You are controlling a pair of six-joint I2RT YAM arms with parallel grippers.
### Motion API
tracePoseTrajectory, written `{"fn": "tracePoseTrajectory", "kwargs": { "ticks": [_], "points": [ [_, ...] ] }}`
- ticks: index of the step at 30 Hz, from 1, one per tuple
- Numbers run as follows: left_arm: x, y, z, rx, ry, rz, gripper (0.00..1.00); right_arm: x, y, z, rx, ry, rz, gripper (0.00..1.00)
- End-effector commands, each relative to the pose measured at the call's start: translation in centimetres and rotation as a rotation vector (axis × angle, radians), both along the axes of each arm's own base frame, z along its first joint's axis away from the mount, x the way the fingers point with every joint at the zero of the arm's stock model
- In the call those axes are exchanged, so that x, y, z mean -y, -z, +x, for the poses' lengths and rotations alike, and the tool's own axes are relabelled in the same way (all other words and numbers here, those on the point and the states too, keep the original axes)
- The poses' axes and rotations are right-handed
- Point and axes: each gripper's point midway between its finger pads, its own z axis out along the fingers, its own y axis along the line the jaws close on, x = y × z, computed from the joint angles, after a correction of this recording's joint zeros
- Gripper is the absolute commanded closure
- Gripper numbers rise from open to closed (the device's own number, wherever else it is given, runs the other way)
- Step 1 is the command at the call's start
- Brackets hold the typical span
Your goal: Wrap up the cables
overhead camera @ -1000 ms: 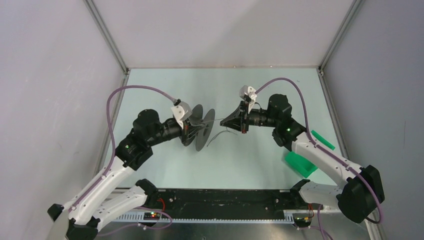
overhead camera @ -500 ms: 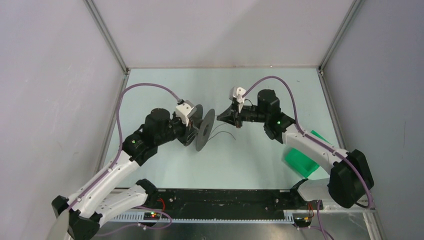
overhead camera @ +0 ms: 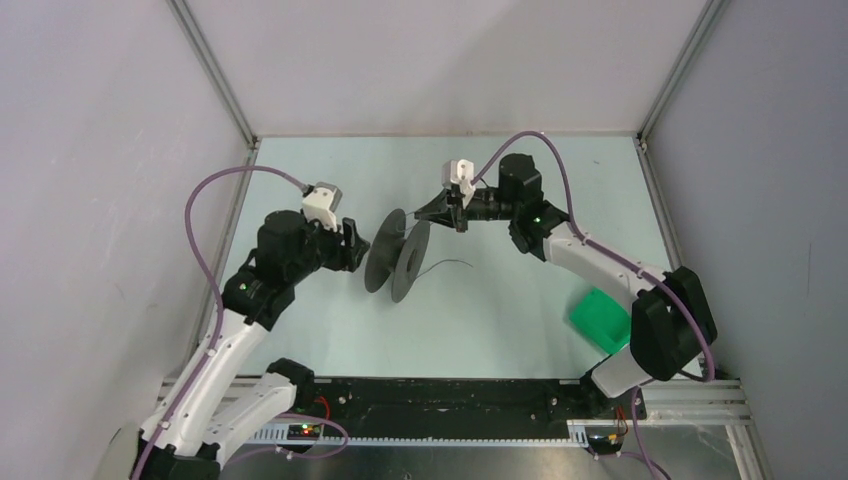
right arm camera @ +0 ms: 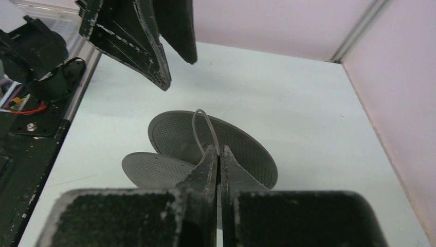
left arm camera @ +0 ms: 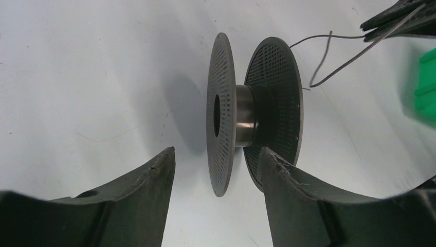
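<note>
On the pale green table [overhead camera: 330, 330], the dark grey spool [overhead camera: 398, 255] stands on its rims at centre. Left of it, the left gripper [overhead camera: 352, 240] hangs spread and empty. At upper right, the right gripper [right arm camera: 218, 152] pinches the thin cable [left arm camera: 360, 51], which trails right of the spool.

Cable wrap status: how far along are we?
Early. Done: the dark grey perforated round spool stands on its rims, its hub mostly bare metal. In hand: the right gripper pinches the thin dark grey wire; the left gripper is open, off the spool. Left: nearly all winding; loose wire lies on the pale green table.
</note>
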Motion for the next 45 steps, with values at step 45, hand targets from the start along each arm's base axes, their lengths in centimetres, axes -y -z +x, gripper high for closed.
{"fn": "tracePoseTrajectory", "kwargs": {
  "ticks": [45],
  "points": [
    [2.5,-3.3,1.2,0.337,0.079,-0.293,0.49,-4.5,-2.1,-3.8,-0.567,-0.033,0.178,1.00]
  ]
}}
